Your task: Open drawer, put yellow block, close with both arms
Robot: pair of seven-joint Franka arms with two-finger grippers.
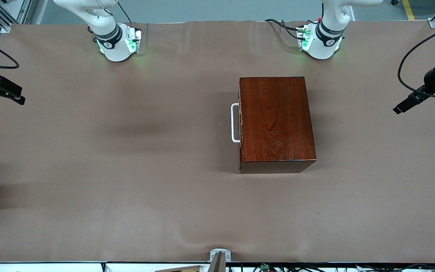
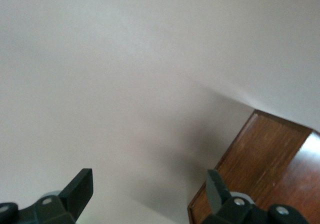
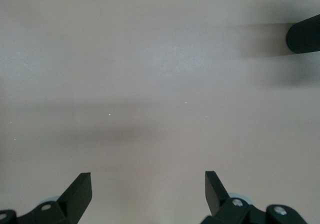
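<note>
Toward the left arm's end of the bench [image 1: 127, 170] stood the wooden box [image 1: 276, 121], its drawer [image 1: 240, 124] pushed in flush and the white loop handle [image 1: 235, 123] facing the right arm's end. Over bare bench just beside a corner of the box [image 2: 260, 169] hung the left gripper [image 2: 150, 189], jaws spread wide and holding nothing. Well apart from the box, the right gripper [image 3: 148, 191] hovered over plain bench, jaws likewise spread and empty.

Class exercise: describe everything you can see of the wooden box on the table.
The box is a glossy reddish-brown wooden block with visible grain on its top. Its drawer is shut, with a white loop handle facing the right arm's end. It sits flat on the brown table, nearer the left arm's base. Nothing touches it.
</note>
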